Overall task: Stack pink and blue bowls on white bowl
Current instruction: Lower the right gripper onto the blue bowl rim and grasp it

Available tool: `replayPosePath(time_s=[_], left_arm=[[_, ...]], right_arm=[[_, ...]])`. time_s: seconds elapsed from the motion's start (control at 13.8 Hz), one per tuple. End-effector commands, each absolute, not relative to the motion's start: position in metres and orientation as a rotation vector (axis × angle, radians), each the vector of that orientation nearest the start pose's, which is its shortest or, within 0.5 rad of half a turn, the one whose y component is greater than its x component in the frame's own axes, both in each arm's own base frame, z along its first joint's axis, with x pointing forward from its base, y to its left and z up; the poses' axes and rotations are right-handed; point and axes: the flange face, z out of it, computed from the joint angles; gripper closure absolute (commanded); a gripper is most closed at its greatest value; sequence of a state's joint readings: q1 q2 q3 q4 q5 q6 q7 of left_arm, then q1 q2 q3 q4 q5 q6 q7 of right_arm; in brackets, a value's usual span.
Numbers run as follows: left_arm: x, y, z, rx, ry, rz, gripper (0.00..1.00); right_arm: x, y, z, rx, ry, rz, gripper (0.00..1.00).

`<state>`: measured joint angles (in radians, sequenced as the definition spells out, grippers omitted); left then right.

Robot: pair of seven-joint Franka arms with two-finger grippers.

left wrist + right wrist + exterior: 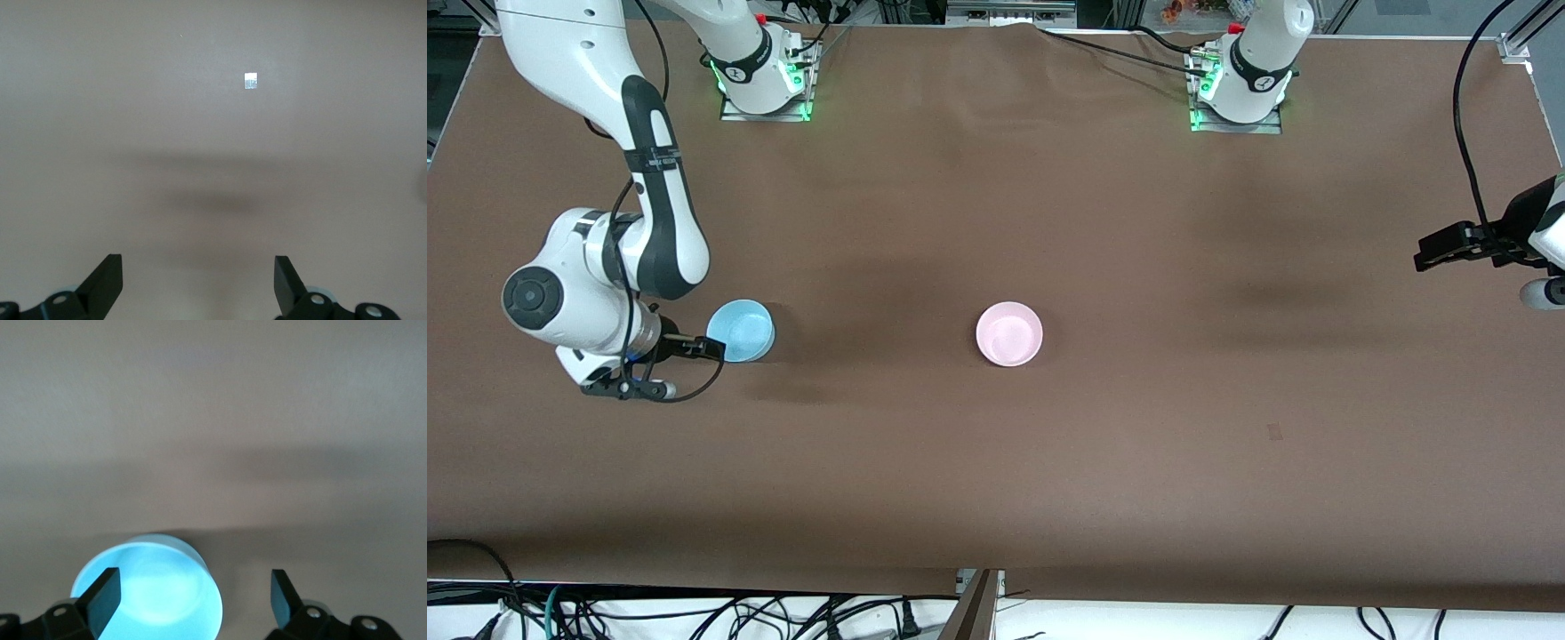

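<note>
Front view shows the brown table (996,222), then the right gripper (685,356) with fingers spread apart at the blue bowl (741,330) toward the right arm's end, the left gripper (199,283) spread and empty over bare cloth, the pink bowl (1009,333) mid-table, and a small white tag (251,81).

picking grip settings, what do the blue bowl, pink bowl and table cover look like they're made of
Blue bowl: probably plastic, smooth and glossy, with a soft sheen inside in the right wrist view.
Pink bowl: looks like the same plain moulded plastic, with an even colour and slight shine.
Table cover: matte brown sheet, perhaps paper or fabric, showing faint creases and no glare.
</note>
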<state>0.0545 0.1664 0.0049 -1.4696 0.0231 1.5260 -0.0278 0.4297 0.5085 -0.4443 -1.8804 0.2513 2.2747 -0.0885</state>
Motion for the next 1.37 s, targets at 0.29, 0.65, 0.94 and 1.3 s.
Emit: replayPosePath(time_s=[0.29,0.65,0.94,1.3], left_arm=[[0.606,0.039,0.583,-3.106,-0.118,0.146,0.0],[0.606,0.039,0.582,-3.106,-0.12,0.147,0.0],[0.606,0.039,0.582,-3.106,-0.12,0.147,0.0],[0.606,0.039,0.582,-3.108,-0.117,0.147,0.0]], right_arm=[[0.566,0.01,0.238,-3.127,-0.028,0.026,0.01],[0.56,0.006,0.226,-3.144,-0.08,-0.015,0.01],[0.56,0.003,0.218,-3.158,-0.099,-0.04,0.01],[0.559,0.0,0.203,-3.183,-0.1,-0.068,0.03]])
